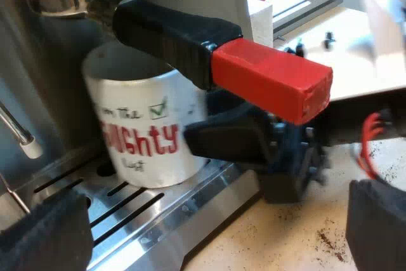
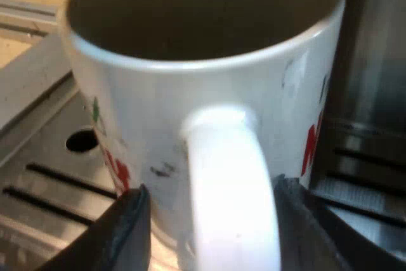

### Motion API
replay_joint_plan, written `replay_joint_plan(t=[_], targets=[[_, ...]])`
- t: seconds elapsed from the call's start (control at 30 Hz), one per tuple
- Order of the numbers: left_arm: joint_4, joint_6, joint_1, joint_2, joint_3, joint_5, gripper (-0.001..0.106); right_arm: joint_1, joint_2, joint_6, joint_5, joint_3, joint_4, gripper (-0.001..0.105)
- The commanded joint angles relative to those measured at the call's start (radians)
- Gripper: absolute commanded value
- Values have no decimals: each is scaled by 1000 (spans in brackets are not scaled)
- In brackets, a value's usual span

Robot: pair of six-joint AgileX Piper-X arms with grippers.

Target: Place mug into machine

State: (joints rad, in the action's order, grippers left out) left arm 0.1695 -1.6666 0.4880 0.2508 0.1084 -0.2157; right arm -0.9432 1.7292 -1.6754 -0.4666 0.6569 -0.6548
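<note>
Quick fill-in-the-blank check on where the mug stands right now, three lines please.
The mug sits on the slotted ____ tray.
The holder's handle above the mug ends in ____.
The right gripper has one finger on each side of the mug's ____.
Missing words: drip; red; handle.

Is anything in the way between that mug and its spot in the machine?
Nothing visible does. The mug is at the machine's slotted tray, beneath the holder's red-ended handle, with the right pincer at the mug's handle.
</note>
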Motion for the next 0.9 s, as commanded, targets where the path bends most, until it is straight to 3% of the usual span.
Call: replay_joint_plan(t=[0.03, 0.3, 0.5, 0.9], targets=[[-18, -12, 3, 0, 5, -5, 82, 13, 18, -12, 0, 45, -21, 46], [-18, -12, 3, 0, 5, -5, 82, 31, 33, -12, 0, 87, -14, 46], [-18, -12, 3, 0, 5, -5, 82, 13, -17, -11, 0, 76, 155, 46], [-19, -18, 3, 0, 35, -5, 82, -105, -277, -4, -87, -110, 270, 46]])
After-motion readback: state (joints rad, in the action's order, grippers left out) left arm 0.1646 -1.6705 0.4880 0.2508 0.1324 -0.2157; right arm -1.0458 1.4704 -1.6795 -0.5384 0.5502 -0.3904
